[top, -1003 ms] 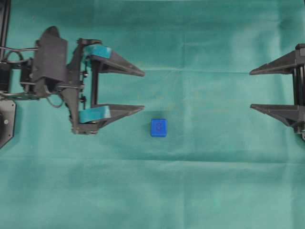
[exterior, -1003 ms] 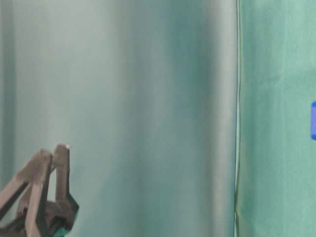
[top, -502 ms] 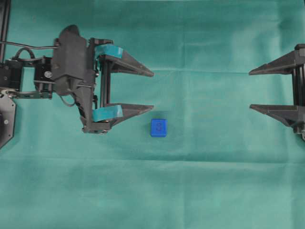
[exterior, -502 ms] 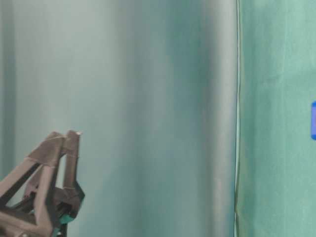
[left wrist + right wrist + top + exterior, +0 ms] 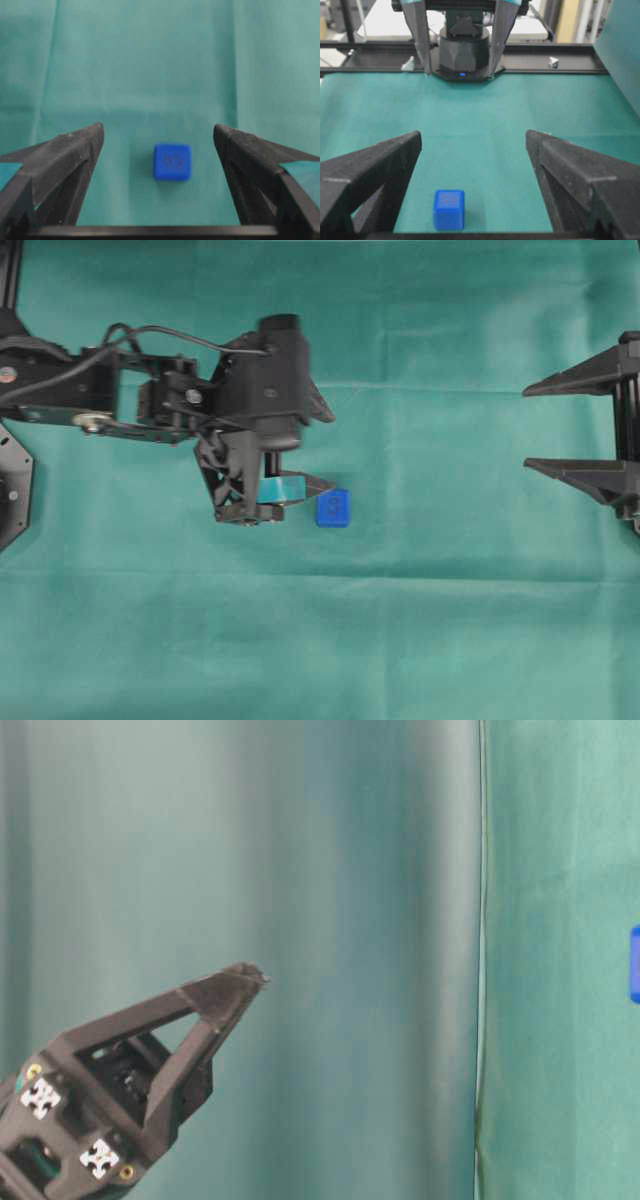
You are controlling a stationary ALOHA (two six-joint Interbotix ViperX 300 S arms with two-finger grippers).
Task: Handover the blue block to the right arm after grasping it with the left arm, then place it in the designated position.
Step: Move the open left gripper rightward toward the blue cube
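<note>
the blue block now sits well below and ahead of the left gripper's wide-spread empty jaws, which have just tipped down toward it; right gripper waits released.

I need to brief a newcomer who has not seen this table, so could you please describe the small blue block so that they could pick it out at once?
Start from the green cloth covering the whole table, then find the black left gripper with teal-taped fingers, open and pointing down. The small bright blue cube with rounded edges lies on the cloth below and just beyond its fingertips, untouched. It is the only loose, blue thing there, with a faint darker mark on top.
</note>
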